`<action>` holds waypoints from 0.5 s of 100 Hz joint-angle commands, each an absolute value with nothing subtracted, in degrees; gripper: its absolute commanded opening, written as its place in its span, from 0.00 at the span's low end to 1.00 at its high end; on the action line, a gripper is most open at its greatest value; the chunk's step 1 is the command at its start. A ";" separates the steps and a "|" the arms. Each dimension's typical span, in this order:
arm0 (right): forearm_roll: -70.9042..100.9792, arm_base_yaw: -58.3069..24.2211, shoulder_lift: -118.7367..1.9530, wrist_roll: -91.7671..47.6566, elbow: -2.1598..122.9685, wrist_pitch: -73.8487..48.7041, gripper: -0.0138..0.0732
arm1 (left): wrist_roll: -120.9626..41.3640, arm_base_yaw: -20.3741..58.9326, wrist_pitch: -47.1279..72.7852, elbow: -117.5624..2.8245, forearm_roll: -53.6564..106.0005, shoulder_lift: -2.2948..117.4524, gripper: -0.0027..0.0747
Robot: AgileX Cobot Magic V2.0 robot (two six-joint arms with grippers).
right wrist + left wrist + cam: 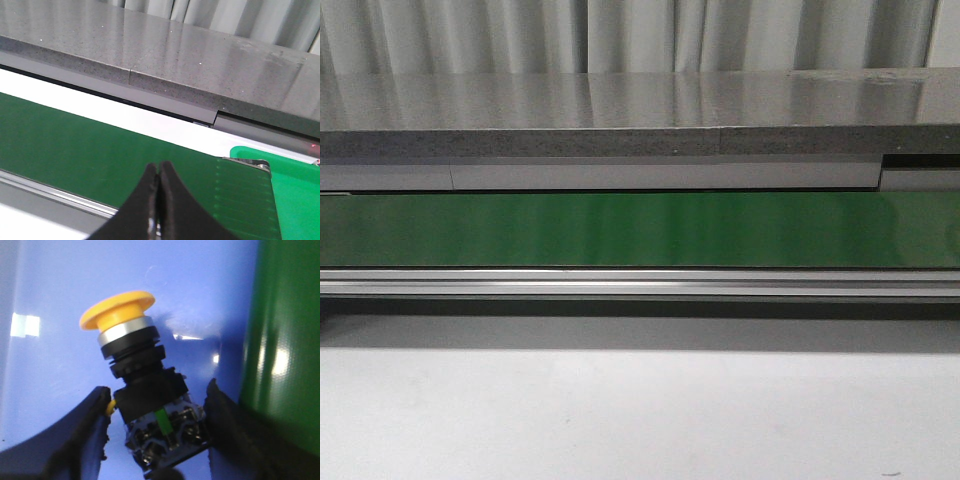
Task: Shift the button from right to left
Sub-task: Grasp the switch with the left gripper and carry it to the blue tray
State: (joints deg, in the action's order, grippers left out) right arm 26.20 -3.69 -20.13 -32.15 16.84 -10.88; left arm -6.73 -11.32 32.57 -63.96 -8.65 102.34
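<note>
The button (132, 347) shows only in the left wrist view: a yellow mushroom cap, a silver ring and a black blocky body with a green mark. It is tilted and sits between the two fingers of my left gripper (158, 388), which touch its body on both sides, over a blue surface (55, 285). My right gripper (159, 166) is shut and empty, above the green conveyor belt (75, 145). Neither gripper nor the button shows in the front view.
The green belt (640, 228) runs across the front view behind a metal rail (640, 283), with a grey stone counter (620, 110) beyond and a white table (640, 410) in front. A green tray (295, 185) lies at the belt's end. The belt's edge (280, 340) is beside the blue surface.
</note>
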 commanded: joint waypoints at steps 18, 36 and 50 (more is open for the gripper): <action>26.75 -3.84 -20.39 -32.60 18.36 -7.05 0.08 | -6.68 -11.17 30.48 -65.45 -8.44 100.23 0.28; 26.75 -3.84 -20.39 -32.60 18.36 -7.05 0.08 | -6.68 -11.17 29.98 -65.45 -8.81 100.23 0.60; 26.75 -3.84 -20.39 -32.60 18.36 -7.05 0.08 | -6.68 -11.17 29.39 -65.45 -9.20 100.23 0.75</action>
State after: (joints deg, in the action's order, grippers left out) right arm 26.20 -3.69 -20.13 -32.15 16.84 -10.88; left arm -6.96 -11.55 31.54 -63.96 -10.70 102.63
